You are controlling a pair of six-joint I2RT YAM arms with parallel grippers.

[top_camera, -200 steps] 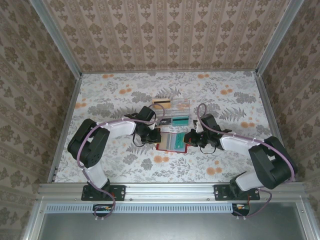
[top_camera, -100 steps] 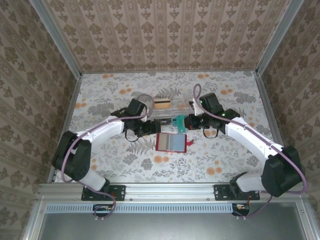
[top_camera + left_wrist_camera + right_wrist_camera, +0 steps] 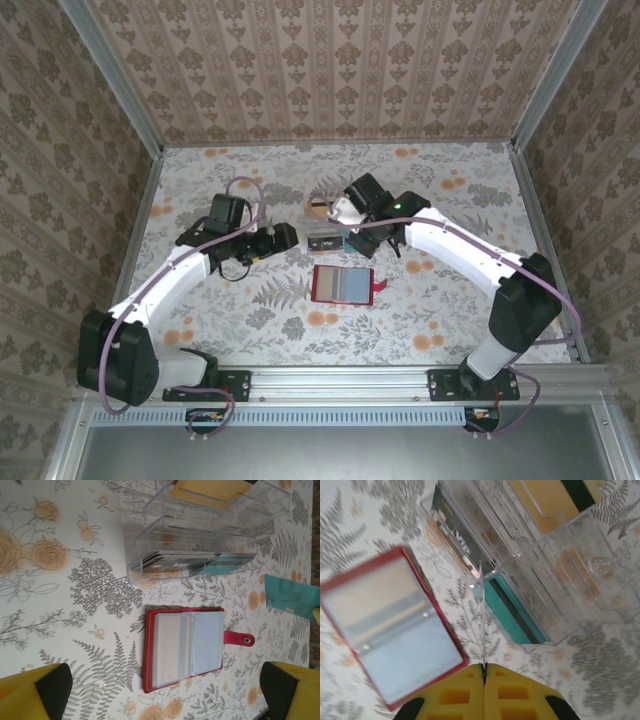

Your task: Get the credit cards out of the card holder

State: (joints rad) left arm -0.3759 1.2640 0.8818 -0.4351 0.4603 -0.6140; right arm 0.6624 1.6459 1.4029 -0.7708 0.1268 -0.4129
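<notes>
With the right hand point(image 3: 484, 672) clamped on a teal card point(image 3: 290, 598) over the clear tray point(image 3: 134, 555), lower it on edge into a free slot, keeping the wide-open left hand point(image 3: 283, 238) clear of the open card holder point(image 3: 343, 284) on the worktop point(image 3: 450, 320).

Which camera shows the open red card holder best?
Left wrist: the card holder lies open, whole and sharp, close up. Top external shows the card holder whole but small; right wrist shows it blurred.
</notes>
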